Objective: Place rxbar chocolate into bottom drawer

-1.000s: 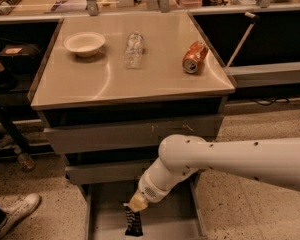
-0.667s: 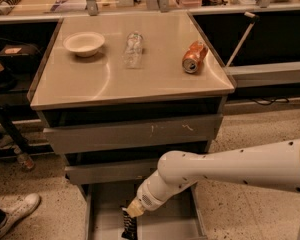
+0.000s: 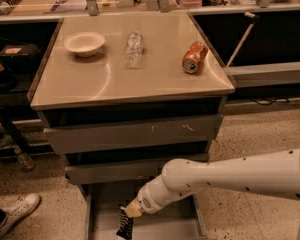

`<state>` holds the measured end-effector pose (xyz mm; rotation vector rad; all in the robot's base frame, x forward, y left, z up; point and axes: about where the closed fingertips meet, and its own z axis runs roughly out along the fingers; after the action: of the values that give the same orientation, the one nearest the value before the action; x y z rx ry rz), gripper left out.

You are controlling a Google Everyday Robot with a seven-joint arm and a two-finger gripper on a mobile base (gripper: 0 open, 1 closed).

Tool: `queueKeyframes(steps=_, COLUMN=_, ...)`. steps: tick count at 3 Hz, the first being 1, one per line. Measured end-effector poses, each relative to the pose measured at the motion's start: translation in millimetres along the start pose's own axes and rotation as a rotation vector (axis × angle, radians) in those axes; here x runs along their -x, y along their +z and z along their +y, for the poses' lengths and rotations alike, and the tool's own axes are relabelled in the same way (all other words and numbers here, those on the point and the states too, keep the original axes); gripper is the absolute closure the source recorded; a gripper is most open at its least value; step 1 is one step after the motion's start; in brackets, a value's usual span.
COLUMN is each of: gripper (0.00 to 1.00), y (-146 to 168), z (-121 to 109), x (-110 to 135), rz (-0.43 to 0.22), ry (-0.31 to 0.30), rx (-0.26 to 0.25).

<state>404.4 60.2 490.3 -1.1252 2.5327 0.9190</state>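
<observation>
The bottom drawer (image 3: 162, 223) is pulled out at the foot of the grey cabinet, its flat grey floor showing. My white arm reaches in from the right and down over it. My gripper (image 3: 125, 223) hangs low over the left part of the drawer floor, pale, near the bottom edge of the view. The rxbar chocolate shows as a dark, striped bar held in the pale gripper.
On the cabinet top stand a white bowl (image 3: 84, 43), a clear plastic bottle (image 3: 134, 48) lying down and a crushed orange can (image 3: 195, 57). Two shut drawers (image 3: 132, 132) sit above the open one. A person's white shoe (image 3: 15, 212) is at the left on the floor.
My arm has lowered and moved slightly left, bringing the gripper deeper into the bottom drawer.
</observation>
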Motion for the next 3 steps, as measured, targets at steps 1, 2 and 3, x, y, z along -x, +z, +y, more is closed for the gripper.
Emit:
queueKeyframes(steps=1, gripper=1.00, y=29.6, z=-26.7, x=5.5, rz=-0.196, ry=0.128, rx=0.014)
queueKeyframes(steps=2, gripper=1.00, y=62.0, z=-54.7, x=4.5, rz=-0.321, ry=0.252, rx=0.030)
queueKeyframes(steps=3, gripper=1.00, y=62.0, z=-54.7, x=4.5, rz=-0.321, ry=0.252, rx=0.030)
